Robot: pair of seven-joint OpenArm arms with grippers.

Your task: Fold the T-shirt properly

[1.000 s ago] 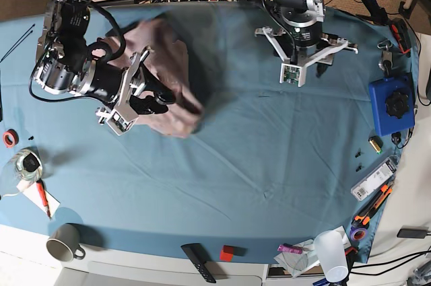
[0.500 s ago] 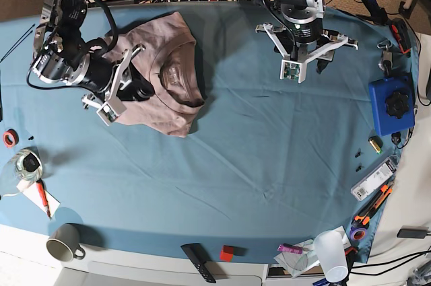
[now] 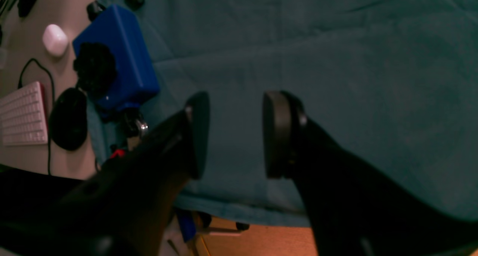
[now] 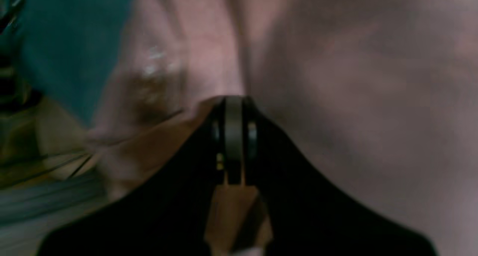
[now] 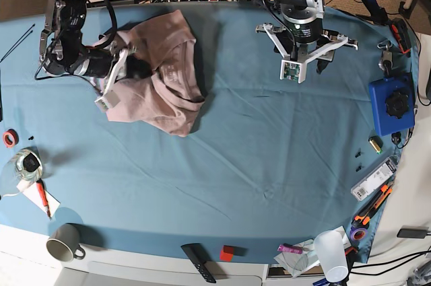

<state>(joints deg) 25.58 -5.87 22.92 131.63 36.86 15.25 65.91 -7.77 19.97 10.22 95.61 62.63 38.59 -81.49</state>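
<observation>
The pink-beige T-shirt [image 5: 168,91] lies bunched and wrinkled at the back left of the teal cloth [image 5: 269,151], its collar facing up. My right gripper [image 5: 138,67] pinches the shirt's left part. In the right wrist view its pads are pressed together at the right gripper's tip [image 4: 233,99], with creases of the T-shirt [image 4: 354,80] running into the tip, so it is shut on the fabric. My left gripper [image 5: 316,54] hangs over bare cloth at the back right. The left wrist view shows the left gripper [image 3: 233,133] open, with nothing between its fingers.
A blue box [image 5: 390,104] with a black knob sits at the right edge, also seen as the blue box [image 3: 119,58]. Tools [image 5: 374,178] lie along the right edge. A mug [image 5: 64,242], a remote [image 5: 199,262] and a plastic cup [image 5: 331,252] line the front edge.
My right gripper has drawn back to the left over the shirt and closed on its fabric. The shirt has spread out from a lifted bunch. The left arm has barely moved.
</observation>
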